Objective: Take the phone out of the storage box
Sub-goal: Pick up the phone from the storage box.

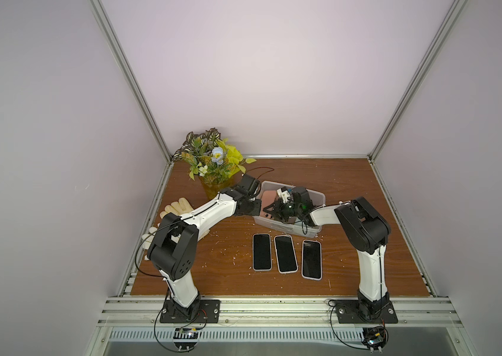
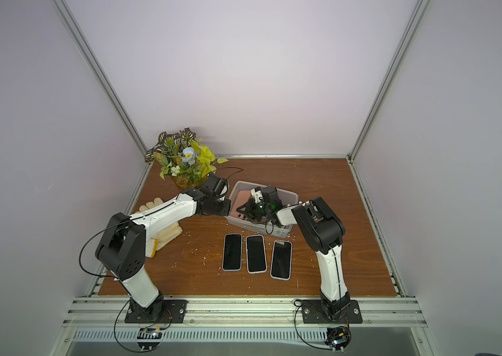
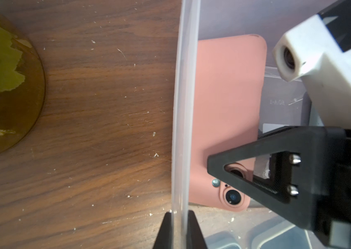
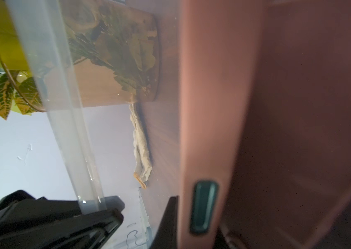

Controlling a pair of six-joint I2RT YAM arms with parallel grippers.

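Grips resolved in wrist views only: pink phone point(image 3: 226, 97), inside storage box point(image 3: 184, 107), grasped by right gripper point(image 4: 194, 215); box rim clamped by left gripper point(image 3: 180, 217). On bench point(image 1: 212, 271), three phones point(image 1: 286, 253) recorded in both top views only.

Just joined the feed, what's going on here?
The left tool is clamped on the rim of the clear box. The right tool is inside the box, shut on the edge of a pink phone, not yet lifted out. Three other phones lie screen-up on the table in front.
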